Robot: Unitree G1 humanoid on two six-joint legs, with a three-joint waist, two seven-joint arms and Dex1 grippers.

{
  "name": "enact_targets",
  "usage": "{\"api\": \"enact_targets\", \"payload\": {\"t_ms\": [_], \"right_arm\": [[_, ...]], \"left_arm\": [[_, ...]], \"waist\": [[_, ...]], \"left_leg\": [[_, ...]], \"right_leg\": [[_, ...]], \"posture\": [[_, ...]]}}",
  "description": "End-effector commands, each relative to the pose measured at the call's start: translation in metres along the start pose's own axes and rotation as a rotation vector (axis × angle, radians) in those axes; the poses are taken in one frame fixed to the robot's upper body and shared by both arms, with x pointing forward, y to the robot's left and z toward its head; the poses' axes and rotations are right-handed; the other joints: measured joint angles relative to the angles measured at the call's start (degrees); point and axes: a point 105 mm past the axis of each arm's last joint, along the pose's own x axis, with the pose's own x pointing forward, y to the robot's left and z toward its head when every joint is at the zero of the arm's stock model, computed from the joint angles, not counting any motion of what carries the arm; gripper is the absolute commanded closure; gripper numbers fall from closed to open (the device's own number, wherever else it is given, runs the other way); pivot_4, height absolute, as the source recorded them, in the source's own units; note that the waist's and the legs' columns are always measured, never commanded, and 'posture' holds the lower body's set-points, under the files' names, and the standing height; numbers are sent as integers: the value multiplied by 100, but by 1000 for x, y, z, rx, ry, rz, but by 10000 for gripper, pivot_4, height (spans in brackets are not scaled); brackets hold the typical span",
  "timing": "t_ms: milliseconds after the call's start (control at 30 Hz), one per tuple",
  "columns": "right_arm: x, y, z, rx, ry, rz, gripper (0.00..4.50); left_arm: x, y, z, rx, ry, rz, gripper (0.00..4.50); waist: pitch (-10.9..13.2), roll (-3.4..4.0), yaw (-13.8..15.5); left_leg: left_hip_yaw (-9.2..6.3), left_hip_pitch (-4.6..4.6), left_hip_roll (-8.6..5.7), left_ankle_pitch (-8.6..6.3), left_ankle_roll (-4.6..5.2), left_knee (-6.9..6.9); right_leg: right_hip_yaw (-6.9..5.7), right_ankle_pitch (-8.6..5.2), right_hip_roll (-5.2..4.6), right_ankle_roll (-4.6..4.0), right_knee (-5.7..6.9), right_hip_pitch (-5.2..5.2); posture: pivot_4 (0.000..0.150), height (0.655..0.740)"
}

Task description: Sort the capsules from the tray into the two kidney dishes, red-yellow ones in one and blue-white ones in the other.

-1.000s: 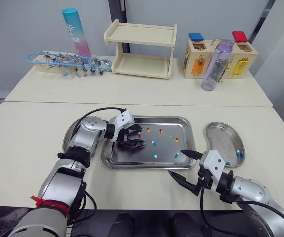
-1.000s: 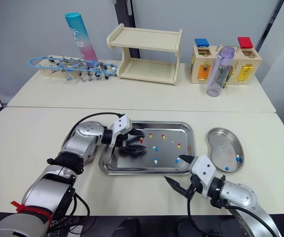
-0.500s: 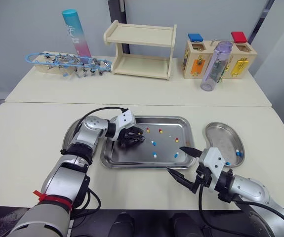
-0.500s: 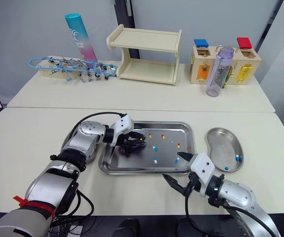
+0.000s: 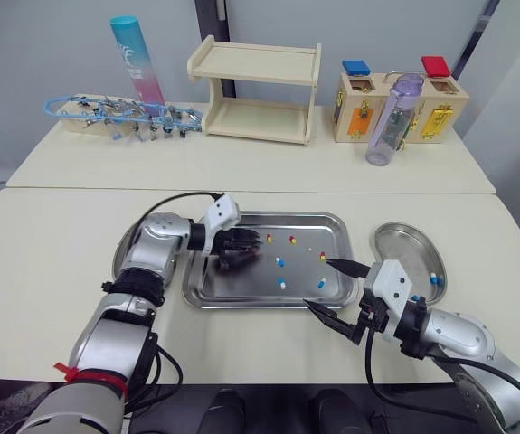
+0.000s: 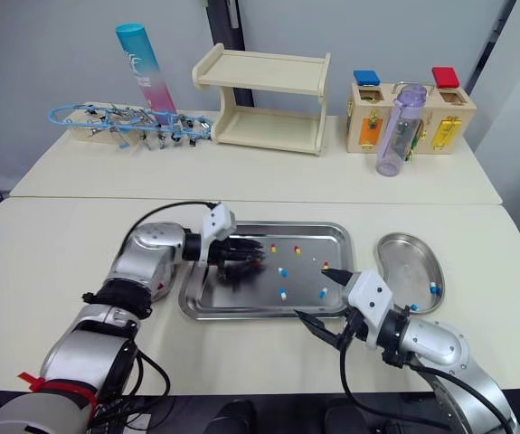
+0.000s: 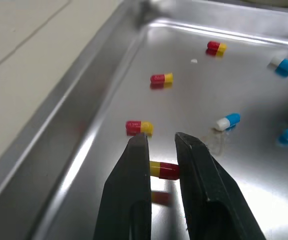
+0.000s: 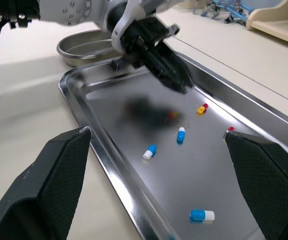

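Right now your left gripper (image 7: pixel 161 139) is down inside the tray (image 5: pixel 241 305), over its left part. Its two black fingers are drawn close together on a red-yellow capsule (image 7: pixel 165 170), which sits crosswise between them and touches both. A faint reflection of that capsule lies on the steel just beneath it. Beyond the fingertips you have three loose red-yellow capsules (image 7: pixel 139 127) strung along near one wall of the tray. Several blue-white capsules (image 7: pixel 228 121) are scattered further out across the tray floor, well apart from one another. Your right gripper (image 5: pixel 319 285) hovers at the tray's near right corner with its fingers spread wide apart and nothing between them. In its wrist view you look across the tray toward the left gripper. The left kidney dish (image 5: pixel 124 255) sits on the table (image 5: pixel 42 271) just beside the tray's left edge, partly hidden behind your left arm, and you cannot tell what it holds. The right kidney dish (image 5: pixel 395 249) sits just to the right of the tray, near your right gripper. A blue-white capsule (image 5: pixel 437 280) lies against that dish's right wall.
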Motion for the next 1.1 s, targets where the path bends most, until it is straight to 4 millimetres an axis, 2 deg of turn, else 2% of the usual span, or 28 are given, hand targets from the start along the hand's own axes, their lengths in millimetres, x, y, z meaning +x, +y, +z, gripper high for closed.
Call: {"api": "enact_targets", "payload": {"t_ms": [33, 233, 367, 500, 667, 1067, 1100], "right_arm": [[6, 1, 6, -43, -17, 83, 0], [21, -6, 24, -69, -87, 166, 0], [27, -5, 31, -73, -112, 202, 0], [34, -2, 40, -72, -147, 242, 0], [38, -3, 48, -79, -165, 263, 0], [35, 1, 36, -97, -134, 284, 0], [36, 0, 36, -100, -135, 283, 0]], "left_arm": [[-41, 7, 25, 1, -55, 123, 40845], [-112, 7, 19, -93, -9, 407, 40845], [-140, -2, 6, -162, 31, 553, 40845], [-150, -15, -9, -200, 69, 646, 40845], [-149, -14, -2, -202, 29, 704, 40845], [-164, -10, 14, -161, 3, 734, 1567], [-165, -11, 15, -159, 0, 731, 204]], "waist": [[1, 2, -64], [3, 4, -85], [3, 4, -20], [4, 6, 31], [3, 3, 127], [5, 6, 82], [5, 6, 81]], "left_leg": [[1, 1, 1, 0, 0, 0], [0, 4, 3, 0, 0, -1], [-2, 3, 4, 0, 0, -1], [2, 5, 4, 0, 0, -1], [1, 4, 3, 0, -1, -1], [3, 5, 4, -1, -1, -5], [3, 5, 4, -1, -1, -5]], "right_leg": [[1, 0, 0, 0, 0, 0], [2, 0, 0, 0, 2, 1], [-1, 0, -1, 0, -2, 2], [2, 0, -2, -1, -2, 2], [1, 0, -3, -1, -1, 1], [2, 0, -2, -1, -2, -3], [2, 0, -2, -1, -2, -3]], "posture": [[1500, 7400], [1500, 7400], [1500, 7400], [1500, 7400], [1500, 7400], [1500, 7400], [1500, 7400]]}}
